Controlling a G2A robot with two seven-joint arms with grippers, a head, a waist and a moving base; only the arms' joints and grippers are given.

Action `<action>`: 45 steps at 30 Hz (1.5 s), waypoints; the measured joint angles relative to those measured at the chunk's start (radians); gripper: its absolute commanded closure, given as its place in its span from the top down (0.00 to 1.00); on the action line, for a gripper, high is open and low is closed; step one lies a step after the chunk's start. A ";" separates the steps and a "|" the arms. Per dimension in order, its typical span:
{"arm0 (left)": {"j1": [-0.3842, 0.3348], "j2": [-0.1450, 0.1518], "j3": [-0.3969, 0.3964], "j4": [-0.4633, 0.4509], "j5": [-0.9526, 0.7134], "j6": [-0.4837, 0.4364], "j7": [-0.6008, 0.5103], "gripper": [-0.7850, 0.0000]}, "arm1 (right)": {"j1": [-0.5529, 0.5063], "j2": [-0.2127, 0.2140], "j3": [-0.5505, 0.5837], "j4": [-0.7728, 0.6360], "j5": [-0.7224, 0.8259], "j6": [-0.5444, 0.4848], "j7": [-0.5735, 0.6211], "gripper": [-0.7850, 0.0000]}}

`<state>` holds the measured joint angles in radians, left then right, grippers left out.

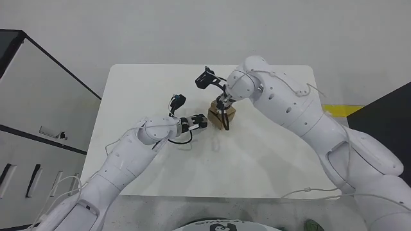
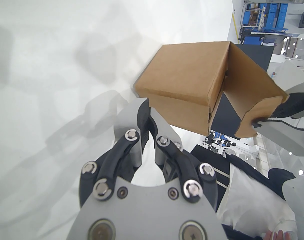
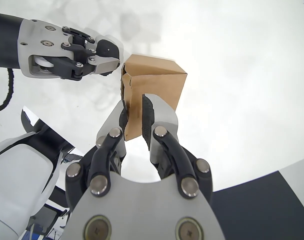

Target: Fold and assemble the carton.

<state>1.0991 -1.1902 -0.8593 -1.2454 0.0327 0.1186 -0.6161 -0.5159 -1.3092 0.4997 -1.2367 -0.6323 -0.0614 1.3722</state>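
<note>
Near the middle of the counter (image 1: 270,167) the carton (image 3: 154,86) is stood, judged light, thin-walled and easily creased. Its raised flap (image 3: 133,123) is clamped by the right claw (image 3: 134,111); the left claw (image 2: 148,119), pressed together and empty, is held just beside it. Folded edges are judged the safest hold

The white table (image 1: 270,163) carries a small brown cardboard carton (image 3: 154,86) near its middle. The carton stands just off the tip of the left pincer (image 2: 147,118), whose fingers are closed together. It is directly below the right pincer (image 3: 134,112), which clasps one raised flap at the carton's edge.
</note>
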 measured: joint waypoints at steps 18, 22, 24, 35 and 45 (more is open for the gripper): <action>0.000 0.000 0.000 0.000 0.000 0.000 0.000 0.00 | -0.025 0.001 0.036 -0.026 0.005 -0.010 0.066 0.20; 0.000 0.000 0.000 0.000 0.000 0.000 0.000 0.00 | -0.029 0.001 0.039 -0.023 0.006 -0.012 0.083 0.21; 0.000 0.000 0.000 0.000 0.000 0.000 0.000 0.00 | -0.030 -0.001 0.037 -0.017 -0.001 -0.013 0.084 0.19; 0.000 0.000 0.000 0.000 0.000 0.000 0.000 0.00 | -0.024 -0.024 0.009 0.026 -0.035 -0.015 0.060 0.00; 0.000 0.000 0.000 0.000 0.000 0.000 0.000 0.00 | -0.012 -0.048 -0.011 0.068 -0.050 -0.024 0.050 0.00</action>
<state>1.0991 -1.1902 -0.8593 -1.2454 0.0327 0.1186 -0.6161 -0.5283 -1.3573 0.4890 -1.1684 -0.6821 -0.0854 1.4220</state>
